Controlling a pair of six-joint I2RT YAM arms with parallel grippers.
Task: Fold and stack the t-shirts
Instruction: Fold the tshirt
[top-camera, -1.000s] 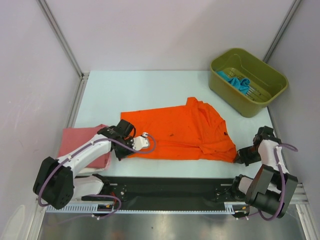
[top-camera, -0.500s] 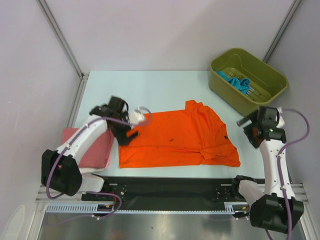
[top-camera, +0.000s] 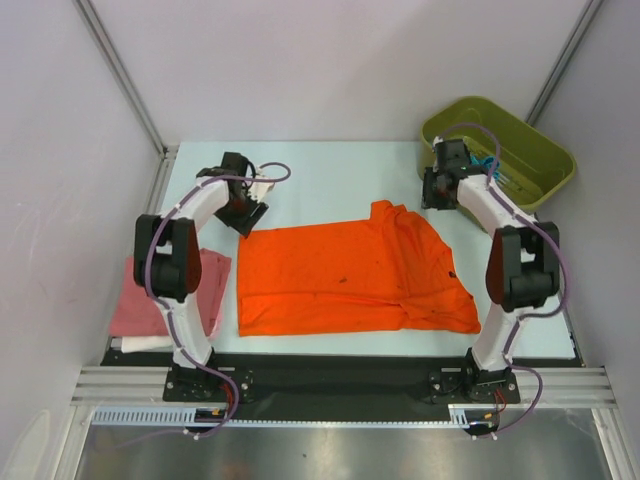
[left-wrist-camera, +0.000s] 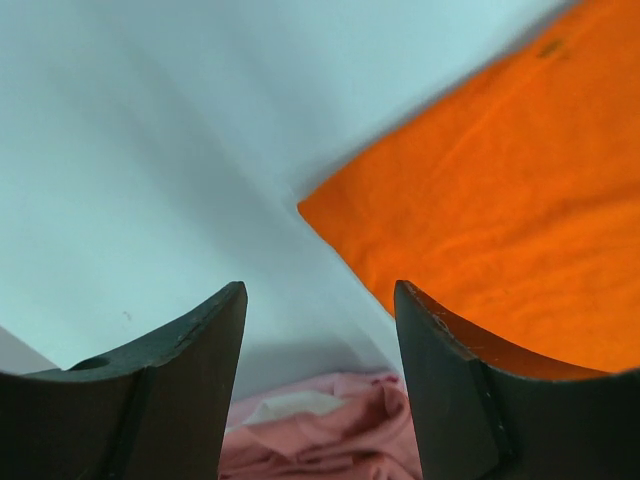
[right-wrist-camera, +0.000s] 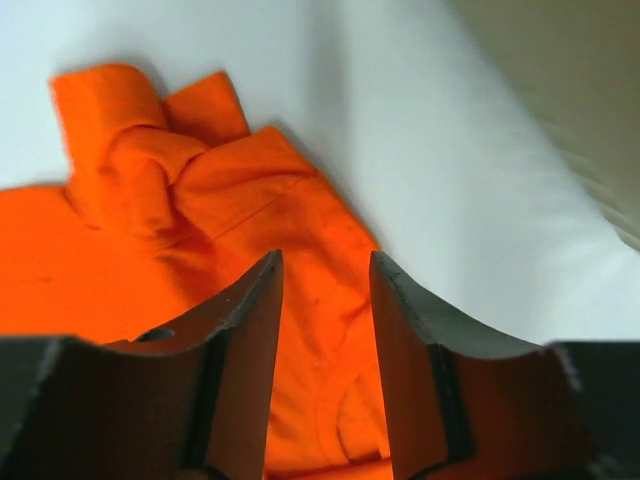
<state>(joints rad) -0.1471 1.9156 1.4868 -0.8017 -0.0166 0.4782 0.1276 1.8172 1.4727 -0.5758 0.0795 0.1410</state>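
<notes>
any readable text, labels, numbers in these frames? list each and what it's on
None readable in any of the three views.
orange t-shirt: two small dark marks, one near its middle and one by its right edge, too small to tell if either is print.
pink t-shirt: no print shows.
olive bin: no label shows on its walls.

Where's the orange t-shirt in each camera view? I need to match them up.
Top external: orange t-shirt lies at the centre of the table.
Left wrist: orange t-shirt fills the upper right, one corner pointing left.
Right wrist: orange t-shirt fills the left and centre, bunched at top.
Shared landmark: the pale table around it, in all three.
</notes>
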